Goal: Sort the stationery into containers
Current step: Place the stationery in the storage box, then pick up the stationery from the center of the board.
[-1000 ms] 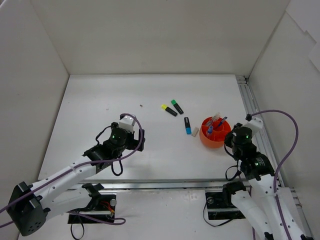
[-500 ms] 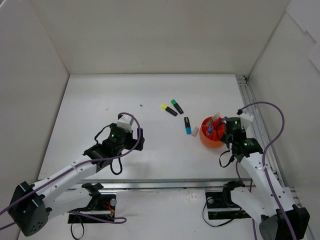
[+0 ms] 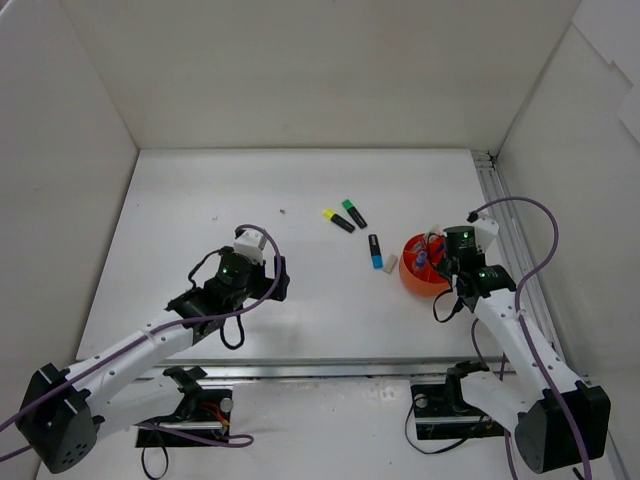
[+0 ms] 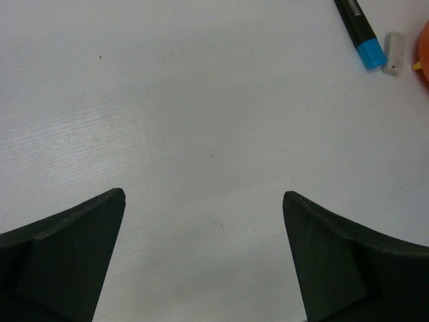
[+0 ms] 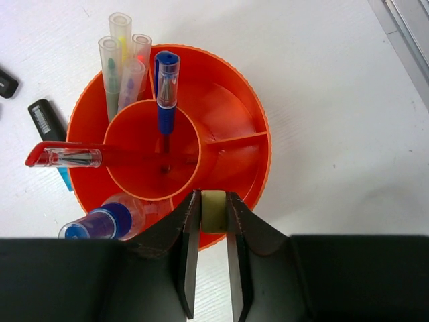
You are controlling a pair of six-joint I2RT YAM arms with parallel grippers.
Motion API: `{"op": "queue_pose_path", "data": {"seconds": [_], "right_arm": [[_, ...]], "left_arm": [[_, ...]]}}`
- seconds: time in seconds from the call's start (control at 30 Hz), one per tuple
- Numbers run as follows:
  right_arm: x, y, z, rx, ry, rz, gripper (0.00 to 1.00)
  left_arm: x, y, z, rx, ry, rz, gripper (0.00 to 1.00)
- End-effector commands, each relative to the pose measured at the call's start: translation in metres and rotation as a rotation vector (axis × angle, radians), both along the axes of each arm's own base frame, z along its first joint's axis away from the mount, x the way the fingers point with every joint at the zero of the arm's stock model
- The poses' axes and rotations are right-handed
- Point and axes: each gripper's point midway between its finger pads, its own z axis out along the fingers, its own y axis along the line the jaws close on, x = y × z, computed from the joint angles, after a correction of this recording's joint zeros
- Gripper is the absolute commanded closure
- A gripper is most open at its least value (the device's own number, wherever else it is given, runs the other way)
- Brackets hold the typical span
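Right gripper (image 5: 212,203) clamps a small pale block (image 5: 214,211) at the rim of the round orange-red plastic pot (image 5: 238,111); the block's long axis cannot be told. Left gripper (image 4: 204,193) jaws stand wide apart.

Hiding most of the pale strip (image 5: 214,213) between the fingers (image 5: 190,255) of the right gripper (image 5: 213,200) (only its top end showing). Tucking the blue-capped highlighter (image 5: 45,119) partly behind the orange pot (image 5: 244,111). Cropping that pot to a sliver at the left wrist view's right edge, the highlighter at its top. Showing the pot's contents too small from above.

Lab test cell, white walls (image 3: 300,70)
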Motion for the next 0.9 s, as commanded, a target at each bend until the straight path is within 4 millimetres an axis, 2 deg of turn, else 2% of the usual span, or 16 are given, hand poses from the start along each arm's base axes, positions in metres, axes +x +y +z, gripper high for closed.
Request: {"op": "queue_pose_path", "data": {"seconds": [0.0, 0.13, 0.27, 0.37, 0.43, 0.47, 0.5, 0.53, 0.57, 0.6, 0.67, 0.77, 0.8, 0.87], "right_arm": [[0.017, 0.002, 0.018, 0.022, -0.074, -0.015, 0.80], [0.015, 0.005, 0.022, 0.036, -0.087, 0.005, 0.58], [0.011, 0.004, 0.035, 0.047, -0.140, 0.015, 0.51], [0.008, 0.014, 0.050, 0.062, -0.184, 0.095, 0.42], [0.006, 0.025, 0.063, 0.067, -0.217, 0.168, 0.22], [0.004, 0.029, 0.067, 0.050, -0.223, 0.204, 0.06], [0.002, 0.042, 0.071, 0.048, -0.231, 0.267, 0.02], [0.002, 0.047, 0.079, 0.045, -0.250, 0.294, 0.02], [0.001, 0.051, 0.081, 0.024, -0.250, 0.334, 0.02], [-0.002, 0.065, 0.083, 0.023, -0.251, 0.404, 0.02], [-0.002, 0.075, 0.092, -0.011, -0.266, 0.468, 0.02], [-0.005, 0.119, 0.100, -0.065, -0.263, 0.651, 0.02], [0.001, 0.131, 0.101, -0.090, -0.244, 0.684, 0.02], [0.000, 0.161, 0.101, -0.150, -0.226, 0.780, 0.02]], "left_arm": [[0.011, -0.012, 0.033, -0.087, -0.078, -0.006, 0.00], [0.011, -0.012, 0.033, -0.083, -0.071, -0.007, 0.00], [0.009, -0.010, 0.033, -0.086, -0.073, -0.009, 0.00], [0.006, -0.009, 0.035, -0.093, -0.082, -0.012, 0.00], [0.004, -0.011, 0.035, -0.104, -0.087, -0.027, 0.00], [0.003, -0.011, 0.034, -0.103, -0.087, -0.034, 0.00], [0.000, -0.013, 0.032, -0.107, -0.078, -0.050, 0.00], [0.002, -0.016, 0.037, -0.126, -0.098, -0.056, 0.00], [0.002, -0.016, 0.036, -0.130, -0.097, -0.056, 0.00], [0.000, -0.016, 0.035, -0.132, -0.097, -0.060, 0.00], [-0.002, -0.014, 0.036, -0.137, -0.103, -0.060, 0.00], [-0.007, -0.013, 0.034, -0.143, -0.101, -0.070, 0.00], [-0.008, -0.012, 0.034, -0.144, -0.102, -0.071, 0.00], [-0.009, -0.011, 0.035, -0.148, -0.105, -0.069, 0.00]]}}
